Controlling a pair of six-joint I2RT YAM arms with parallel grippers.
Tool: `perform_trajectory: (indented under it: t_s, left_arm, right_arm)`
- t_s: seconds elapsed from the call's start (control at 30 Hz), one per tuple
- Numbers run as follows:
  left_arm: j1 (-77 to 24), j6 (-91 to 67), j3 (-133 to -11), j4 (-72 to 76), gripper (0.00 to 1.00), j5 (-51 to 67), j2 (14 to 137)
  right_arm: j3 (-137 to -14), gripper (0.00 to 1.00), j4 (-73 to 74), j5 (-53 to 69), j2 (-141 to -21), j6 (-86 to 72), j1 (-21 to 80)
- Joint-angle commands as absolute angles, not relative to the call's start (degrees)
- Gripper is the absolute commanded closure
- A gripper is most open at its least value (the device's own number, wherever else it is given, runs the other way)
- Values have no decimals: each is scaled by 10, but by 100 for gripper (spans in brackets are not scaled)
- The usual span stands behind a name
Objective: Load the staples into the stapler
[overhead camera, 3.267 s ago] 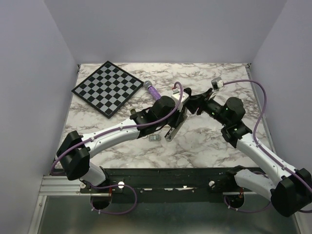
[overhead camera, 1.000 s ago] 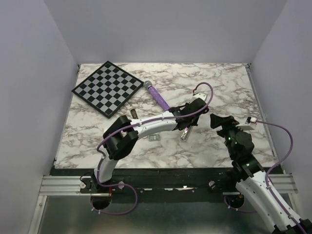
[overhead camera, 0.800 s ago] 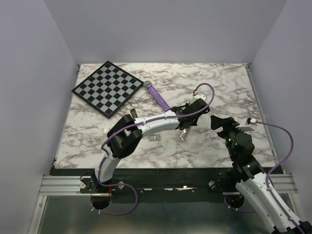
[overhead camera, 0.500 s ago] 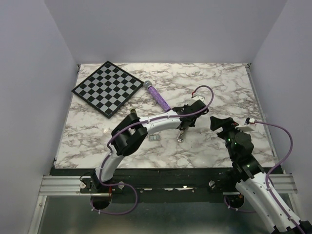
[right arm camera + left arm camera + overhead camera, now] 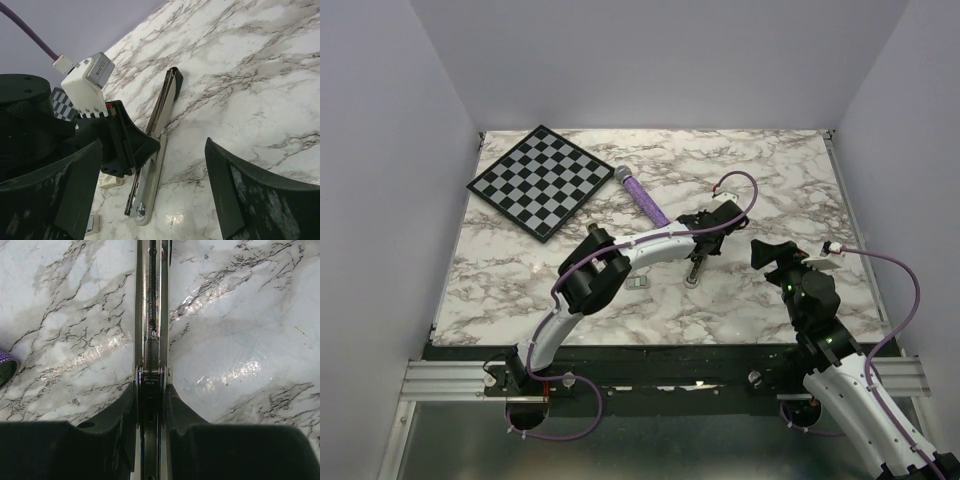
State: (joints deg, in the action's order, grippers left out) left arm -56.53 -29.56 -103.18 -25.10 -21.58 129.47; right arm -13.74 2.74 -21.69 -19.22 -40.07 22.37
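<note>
Pinching the slim chrome metal stapler (image 5: pixel 151 315) near the middle of the marble worktop (image 5: pixel 770 180) with the left fingers (image 5: pixel 115 430), pressed against both sides of its rail. Holding the right fingers (image 5: pixel 240 190) spread wide, apart from the stapler on its right-edge side. Leaving the small flat silver-grey block of staples (image 5: pixel 638 284) flat on the worktop, just left of the stapler and slightly nearer the front edge.

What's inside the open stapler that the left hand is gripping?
A coiled spring runs along the stapler's metal channel; nothing else shows in it, but fingers of the left hand cover the near stretch.
</note>
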Motion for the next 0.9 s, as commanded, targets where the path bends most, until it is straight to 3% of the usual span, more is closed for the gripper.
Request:
perform_trajectory:
  t_s: [0.0, 0.27, 0.4, 0.63, 0.77, 0.87]
  left_arm:
    - [-563, -311, -1053, -255, 90, -221, 1313]
    - [-561, -321, -1028, -239, 55, -213, 1282]
    - [-558, -334, -1010, -225, 39, -204, 1253]
    - [-534, -362, -930, -171, 9, -204, 1114]
    - [-484, -367, -838, -135, 2, -204, 1001]
    - [-450, -358, -801, -136, 2, -198, 915]
  right_arm:
    - [-132, 10, 33, -214, -191, -384, 222]
    - [-145, 9, 38, -205, -195, -355, 222]
    - [-164, 4, 48, -186, -214, -329, 221]
    - [-215, 0, 54, -126, -291, -325, 222]
    - [-222, 0, 12, 10, -336, -260, 222]
    - [-230, 0, -9, 21, -380, -271, 223]
